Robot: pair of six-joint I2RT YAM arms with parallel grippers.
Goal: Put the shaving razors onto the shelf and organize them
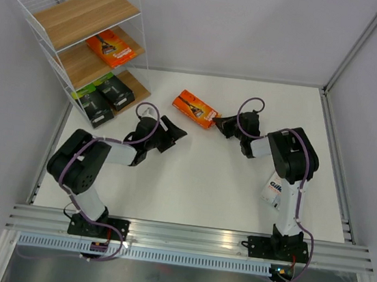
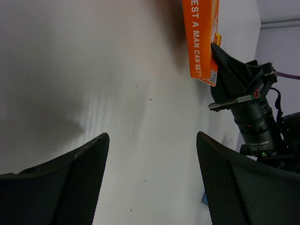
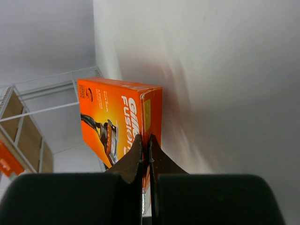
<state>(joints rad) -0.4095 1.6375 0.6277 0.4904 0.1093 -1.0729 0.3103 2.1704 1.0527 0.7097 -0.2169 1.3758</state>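
An orange razor pack [image 1: 195, 107] [image 3: 117, 117] [image 2: 201, 37] is in the middle of the table. My right gripper [image 1: 223, 123] [image 3: 145, 145] is shut on the thin flap at its right end. My left gripper [image 1: 172, 133] [image 2: 152, 178] stands open over bare table to the left of that pack, with nothing between its fingers. The shelf [image 1: 87, 15] [image 3: 28, 126] stands at the far left. A second orange pack [image 1: 110, 47] lies on its middle board, and two black packs with lime-green ends [image 1: 104, 98] lie on the bottom board. A white-and-blue Gillette pack [image 1: 274, 191] lies under my right arm.
The shelf's top board [image 1: 84, 12] holds nothing. Grey walls close the table at the back and sides, with a metal rail [image 1: 190, 237] along the near edge. In the left wrist view the right arm's wrist camera [image 2: 255, 124] sits close on the right.
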